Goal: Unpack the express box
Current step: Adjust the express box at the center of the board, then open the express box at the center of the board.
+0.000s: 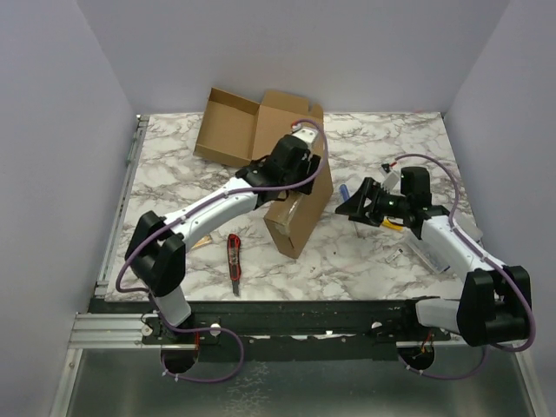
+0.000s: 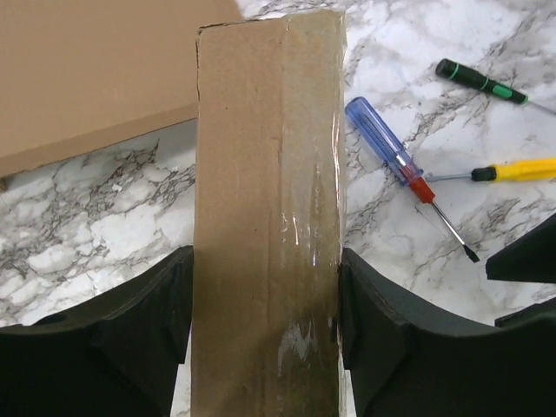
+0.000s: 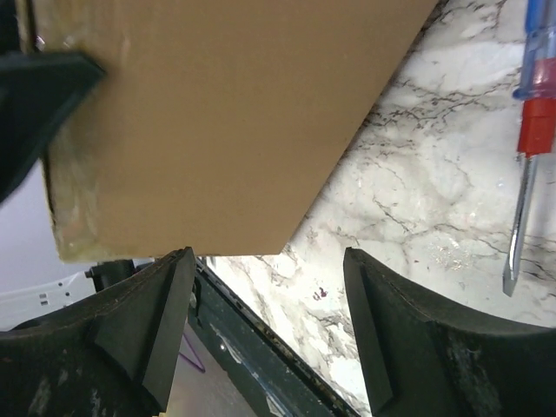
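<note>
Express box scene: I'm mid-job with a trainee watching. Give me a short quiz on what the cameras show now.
1. True or false: the red utility knife lies inside the express box.
2. In the left wrist view, which screwdriver lies nearest the box? A blue-handled, B green-handled, C yellow-handled.
3. What stands between the jaws of the left gripper?
Key: 1 false, it lies on the table, outside the box. 2 A, the blue-handled screwdriver. 3 The express box.
</note>
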You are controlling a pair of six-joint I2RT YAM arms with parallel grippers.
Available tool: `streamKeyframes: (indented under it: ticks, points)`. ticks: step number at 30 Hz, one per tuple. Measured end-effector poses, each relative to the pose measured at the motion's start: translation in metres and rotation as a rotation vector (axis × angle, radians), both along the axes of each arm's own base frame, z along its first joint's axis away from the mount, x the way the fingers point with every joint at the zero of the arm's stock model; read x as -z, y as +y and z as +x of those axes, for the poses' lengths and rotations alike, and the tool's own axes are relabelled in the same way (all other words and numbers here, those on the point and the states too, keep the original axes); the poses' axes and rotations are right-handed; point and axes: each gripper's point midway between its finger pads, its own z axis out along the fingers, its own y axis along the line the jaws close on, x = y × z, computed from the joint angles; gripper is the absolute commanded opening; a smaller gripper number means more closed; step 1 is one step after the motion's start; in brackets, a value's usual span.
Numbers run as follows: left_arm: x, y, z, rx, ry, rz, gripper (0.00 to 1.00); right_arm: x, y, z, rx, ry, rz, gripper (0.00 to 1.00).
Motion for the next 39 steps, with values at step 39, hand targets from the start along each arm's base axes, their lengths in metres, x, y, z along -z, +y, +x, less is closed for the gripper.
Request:
streamKeyframes:
  ticks: [39]
  points:
    - [0.085, 0.109, -0.032, -0.223, 0.282, -0.471, 0.78, 0.093, 0.022, -0.003, -0.04, 0.195, -0.014, 0.67]
